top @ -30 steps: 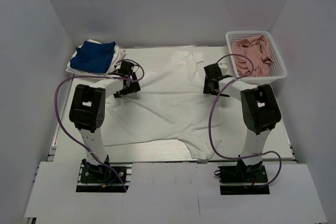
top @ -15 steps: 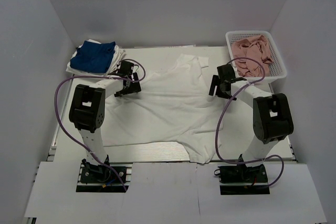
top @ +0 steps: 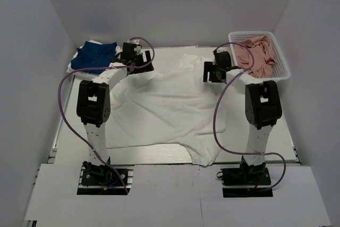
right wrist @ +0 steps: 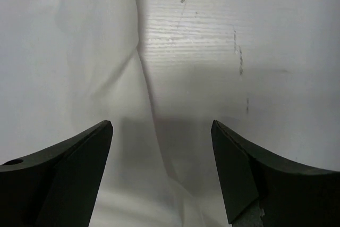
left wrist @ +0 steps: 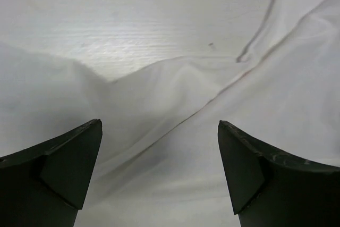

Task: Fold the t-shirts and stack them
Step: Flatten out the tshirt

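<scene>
From above, shows a big white cloth t-shirt [top: 170,104] spread on the pale table [top: 281,136], and a folded royal-blue cloth t-shirt [top: 95,57] far left. At left wrist, shows left gripper [left wrist: 159,126] spread wide above white cloth, empty. At right wrist, shows right gripper [right wrist: 162,123] spread wide above the shirt's edge, empty.

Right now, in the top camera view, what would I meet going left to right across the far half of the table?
blue shirt → left gripper → white shirt → right gripper → basket
</scene>
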Controlling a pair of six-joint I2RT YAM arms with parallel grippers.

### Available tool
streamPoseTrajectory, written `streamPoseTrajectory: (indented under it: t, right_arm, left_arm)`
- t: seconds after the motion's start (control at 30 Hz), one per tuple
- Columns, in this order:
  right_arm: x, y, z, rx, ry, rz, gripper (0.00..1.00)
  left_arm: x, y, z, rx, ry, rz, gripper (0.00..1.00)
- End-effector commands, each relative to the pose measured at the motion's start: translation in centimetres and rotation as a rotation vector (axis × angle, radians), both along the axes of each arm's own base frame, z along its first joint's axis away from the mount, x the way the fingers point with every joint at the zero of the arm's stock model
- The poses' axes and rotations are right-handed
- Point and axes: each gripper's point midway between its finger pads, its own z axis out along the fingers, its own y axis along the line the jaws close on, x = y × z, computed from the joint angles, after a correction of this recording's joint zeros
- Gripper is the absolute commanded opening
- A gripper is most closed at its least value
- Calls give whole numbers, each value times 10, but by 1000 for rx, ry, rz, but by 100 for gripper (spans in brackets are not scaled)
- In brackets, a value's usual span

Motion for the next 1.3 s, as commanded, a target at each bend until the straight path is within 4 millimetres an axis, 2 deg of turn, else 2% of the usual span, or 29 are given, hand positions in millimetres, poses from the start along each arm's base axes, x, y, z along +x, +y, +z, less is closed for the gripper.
streamPoseTrajectory:
  t: [0.0,0.03,0.07,0.1,0.17,0.2,0.27,0.3,0.33,0.4,0.53,0.6,0.63,0.67,0.7,0.73,0.77,0.8,0.83,0.87,0.9,0.93,0.97,1.03,1.07,1.13,1.17,1.2,1.27]
  right_arm:
    - [38,23,10,35,-82,94,80]
    - [40,25,-1,31,-62,94,79]
    - [45,26,-2,35,-71,91,76]
    - [54,28,-10,43,-75,84,68]
    - [69,34,2,83,-125,84,55]
    - [78,40,10,108,-171,95,43]
    - [87,50,8,138,-179,122,26]
    - [86,51,1,139,-155,126,15]
    - [98,54,11,151,-180,114,3]
    - [92,46,-2,131,-102,74,0]
    - [101,19,20,34,-164,-36,0]
    - [105,12,48,-6,-206,-61,0]
    - [97,8,47,-38,-163,-64,0]
    - [105,7,67,-47,-201,-83,0]
    - [103,8,71,-60,-196,-79,0]
    - [100,14,73,-68,-189,-71,0]
    - [91,14,71,-96,-143,-76,0]
    - [90,21,77,-89,-139,-77,0]
    - [76,37,69,-105,-90,-43,0]
    - [70,35,72,-147,-79,-73,0]
    - [59,51,72,-159,-66,-67,0]
    - [56,53,74,-194,-74,-91,0]
    - [39,81,71,-198,-59,-66,0]
    - [23,93,60,-189,-20,-118,0]
    - [7,118,53,-196,-7,-81,0]
    - [-10,125,28,-222,36,-137,0]
    - [-27,142,21,-237,51,-116,0]
    - [-35,143,13,-257,61,-124,0]
    - [-56,153,-7,-263,92,-128,5]
  left_arm:
    - [16,-45,13,-136,-61,-185,100]
    - [16,-48,9,-145,-52,-196,100]
    - [19,-55,9,-152,-61,-213,100]
    - [21,-56,6,-146,-61,-219,100]
    - [21,-55,-3,-137,-45,-223,100]
    - [21,-55,-11,-135,-31,-223,100]
    - [22,-53,-11,-113,-40,-231,100]
    - [23,-51,-19,-102,-30,-220,100]
    - [22,-48,-21,-87,-26,-219,100]
    - [21,-46,-25,-78,-18,-211,100]
    - [21,-33,-36,-24,-7,-155,100]
    - [20,-33,-41,-22,2,-155,100]
    - [18,-31,-45,-14,11,-149,100]
    - [18,-31,-45,-20,14,-142,100]
    - [18,-29,-43,-14,5,-135,100]
    - [14,-28,-48,-18,21,-128,100]
    - [17,-29,-41,-21,2,-128,100]
    - [13,-25,-43,-15,13,-105,100]
    - [13,-23,-44,-8,12,-97,100]
    - [10,-23,-42,-14,14,-90,100]
    - [8,-20,-47,-2,25,-80,100]
    - [7,-18,-37,-6,10,-66,100]
    - [5,-16,-36,0,10,-60,100]
    - [-2,-9,-40,7,37,-5,100]
    - [-8,-8,-42,4,57,3,100]
    - [-19,0,-43,12,81,53,100]
    - [-26,2,-45,16,98,53,100]
    - [-34,6,-46,21,108,67,100]
    - [-44,10,-47,27,125,84,100]
